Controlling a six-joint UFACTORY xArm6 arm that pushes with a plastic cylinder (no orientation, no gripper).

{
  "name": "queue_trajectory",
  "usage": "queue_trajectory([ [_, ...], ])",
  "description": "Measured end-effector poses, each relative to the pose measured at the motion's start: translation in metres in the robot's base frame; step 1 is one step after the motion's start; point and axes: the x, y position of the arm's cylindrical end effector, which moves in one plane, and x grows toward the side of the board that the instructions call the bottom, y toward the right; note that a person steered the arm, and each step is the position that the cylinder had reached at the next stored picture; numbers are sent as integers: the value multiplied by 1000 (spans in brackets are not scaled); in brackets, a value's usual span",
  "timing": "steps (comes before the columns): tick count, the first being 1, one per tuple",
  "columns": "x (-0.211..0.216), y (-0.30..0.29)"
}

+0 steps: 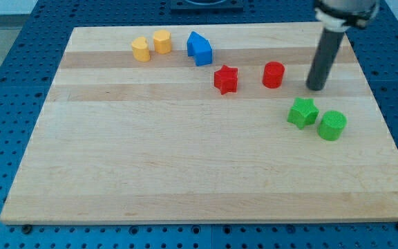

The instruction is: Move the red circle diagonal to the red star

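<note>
Near the top left corner of the wooden board (pixel 185 173) sit two yellow blocks side by side, one yellow block (pixel 140 49) a bit lower and the other yellow block (pixel 162 41) just to its right; next come two blue blocks (pixel 200 48), close to the top edge; below them and to the right is the red star (pixel 226 79); the red circle (pixel 273 75) sits to the right of the star, almost level with it, with a gap between them; my tip (pixel 316 88) is a plain rod with nothing to open or close, and it stands just right of the red circle, not touching it; near the right edge, lower down, the green star (pixel 302 112) and the green circle (pixel 332 125) sit close together.
</note>
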Motion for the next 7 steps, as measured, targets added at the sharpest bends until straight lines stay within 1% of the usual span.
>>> queue_trajectory([
  [1,-14,-75],
  [2,-7,-172],
  [3,-5,-250],
  [4,-9,-188],
  [5,-47,-157],
  [6,-58,-209],
  [7,-46,-275],
])
